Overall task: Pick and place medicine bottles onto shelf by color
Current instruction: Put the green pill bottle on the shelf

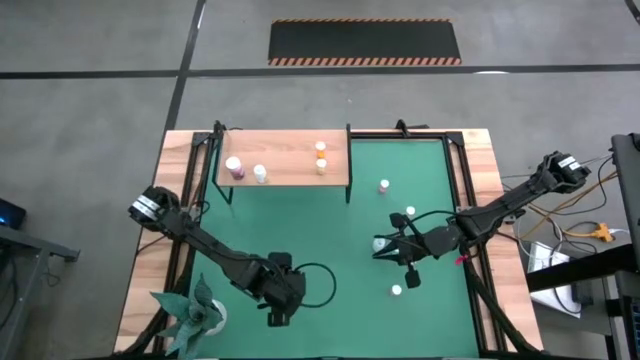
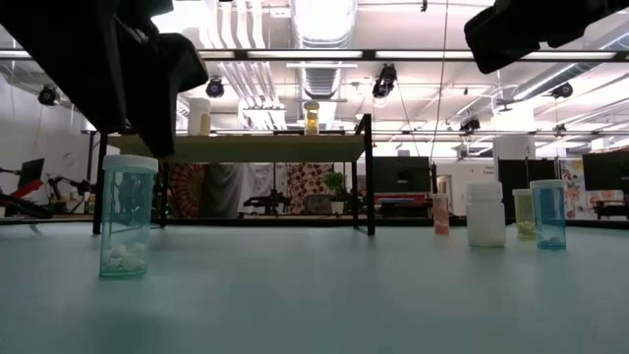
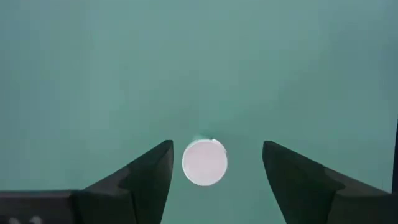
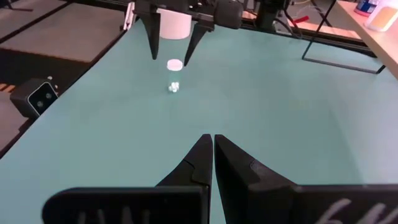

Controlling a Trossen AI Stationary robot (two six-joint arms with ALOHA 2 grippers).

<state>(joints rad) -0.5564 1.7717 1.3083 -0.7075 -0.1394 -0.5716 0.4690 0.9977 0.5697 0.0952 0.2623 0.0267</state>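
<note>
My left gripper (image 3: 217,144) is open near the mat's near edge and points down. A pale blue bottle stands upright on the mat below it; its white cap (image 3: 204,162) shows between the two fingers with a gap on each side. In the low view that bottle (image 2: 128,216) holds a few white pills. In the high view the left gripper (image 1: 278,308) hides it. My right gripper (image 4: 212,142) is shut and holds nothing. In the high view the right gripper (image 1: 388,246) hovers beside a white-capped bottle (image 1: 378,243). The shelf (image 1: 285,160) carries pink, white and orange bottles.
More bottles stand on the green mat (image 1: 330,230): a pink one (image 1: 384,185) and three white-capped ones (image 1: 410,211) (image 1: 396,291). A paper plant (image 1: 190,315) stands at the near left corner. Thin black posts (image 2: 369,172) hold up the shelf.
</note>
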